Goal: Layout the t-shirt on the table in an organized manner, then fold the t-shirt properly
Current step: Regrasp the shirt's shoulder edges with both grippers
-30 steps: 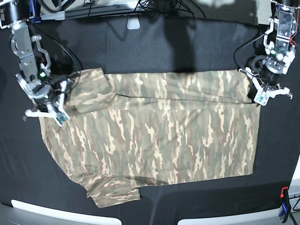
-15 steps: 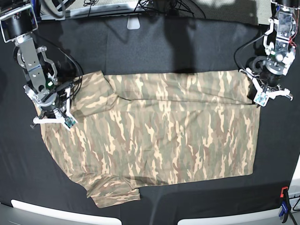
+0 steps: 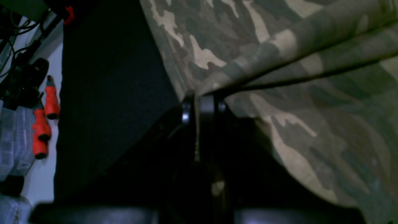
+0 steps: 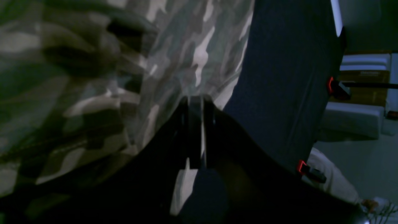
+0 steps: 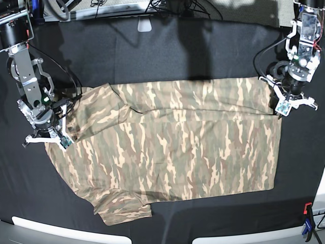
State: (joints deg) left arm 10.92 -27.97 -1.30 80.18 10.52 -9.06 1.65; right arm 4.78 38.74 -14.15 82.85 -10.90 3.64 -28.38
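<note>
The camouflage t-shirt lies spread across the black table, with its far strip folded over along a crease. One sleeve sticks out at the near left. My left gripper is shut on the shirt's far right corner; in the left wrist view its fingers pinch the folded edge of the t-shirt. My right gripper is shut on the shirt's left edge; in the right wrist view its closed fingers hold the t-shirt beside bare table.
A red-and-black clamp sits at the near right table edge, and two more show in the right wrist view. Red-handled tools lie off the table's side. A white object and cables lie along the far edge.
My right gripper moved nearer and then back left with the shirt's left edge, pulling the far left fold partly open. My left gripper stayed in place.
</note>
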